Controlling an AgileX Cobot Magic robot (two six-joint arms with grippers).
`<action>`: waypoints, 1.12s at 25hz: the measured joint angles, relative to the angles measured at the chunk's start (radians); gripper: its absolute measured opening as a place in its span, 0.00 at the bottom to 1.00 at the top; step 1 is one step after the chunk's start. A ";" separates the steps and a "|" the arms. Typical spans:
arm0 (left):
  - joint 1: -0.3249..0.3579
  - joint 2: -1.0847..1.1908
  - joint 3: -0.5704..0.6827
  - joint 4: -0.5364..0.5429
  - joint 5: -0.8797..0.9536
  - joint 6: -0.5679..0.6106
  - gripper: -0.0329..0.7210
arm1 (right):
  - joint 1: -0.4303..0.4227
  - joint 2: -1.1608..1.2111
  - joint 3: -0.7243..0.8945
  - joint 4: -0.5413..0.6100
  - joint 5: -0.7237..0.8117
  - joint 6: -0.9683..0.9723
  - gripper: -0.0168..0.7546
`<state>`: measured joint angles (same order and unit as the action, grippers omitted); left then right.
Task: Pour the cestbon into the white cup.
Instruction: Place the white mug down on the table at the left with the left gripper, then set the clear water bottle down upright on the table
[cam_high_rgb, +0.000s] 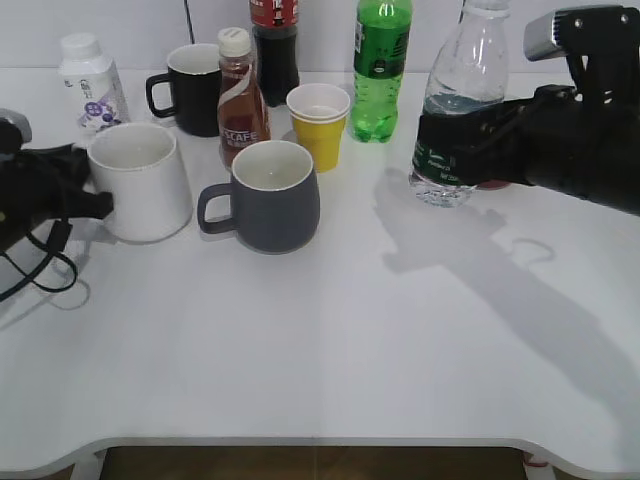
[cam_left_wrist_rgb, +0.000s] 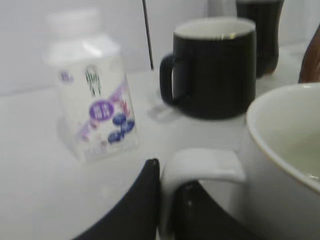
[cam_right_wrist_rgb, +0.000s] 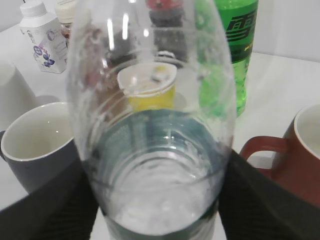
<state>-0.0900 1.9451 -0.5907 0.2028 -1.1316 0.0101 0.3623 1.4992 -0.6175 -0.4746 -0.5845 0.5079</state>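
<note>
A: On the right of the table, the right gripper (cam_high_rgb: 470, 140) holds the cestbon (cam_high_rgb: 455, 110) upright, fingers pressed on either side of its dark label. Bottle is capless, roughly half full. Its base seems to be just off the surface, though I cannot be sure from the exterior view.

B: And the white cup (cam_high_rgb: 142, 180)?

A: Far left side, standing upright, well apart from the bottle. The left gripper (cam_left_wrist_rgb: 167, 192) is at its handle (cam_left_wrist_rgb: 202, 167): one finger outside the loop, one looks to sit inside it. Whether they actually pinch the handle I cannot tell; the wrist view is blurred and cuts them off.

B: Step in hand?

A: Judged as setting down after the pour. Bottle grasped, no longer tilted.

B: Obstacles between them?

A: A grey mug (cam_high_rgb: 268, 195) sits near centre, right of the cup. Behind it, a coffee bottle (cam_high_rgb: 240, 95) and a yellow cup (cam_high_rgb: 320, 122). A green bottle (cam_high_rgb: 380, 65) stands just left of the cestbon, and a red mug (cam_right_wrist_rgb: 292, 157) shows beside it in the right wrist view.

B: Next move calls for?

A: Release the white cup with the left gripper and back off, keeping the bottle vertical since it is open. Then lower the bottle to the table and let go. The cup stays at the far left.
</note>
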 joint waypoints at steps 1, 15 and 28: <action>0.000 0.010 -0.001 -0.001 -0.001 0.000 0.09 | 0.000 0.000 0.000 0.000 0.000 0.000 0.64; 0.000 0.027 0.013 0.004 -0.044 -0.010 0.19 | 0.000 0.000 0.000 -0.001 0.000 0.001 0.64; 0.000 -0.050 0.118 -0.008 -0.065 -0.010 0.36 | 0.000 0.000 0.000 -0.001 0.000 0.001 0.64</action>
<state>-0.0900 1.8951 -0.4727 0.1944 -1.1971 0.0000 0.3623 1.4992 -0.6175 -0.4757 -0.5845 0.5088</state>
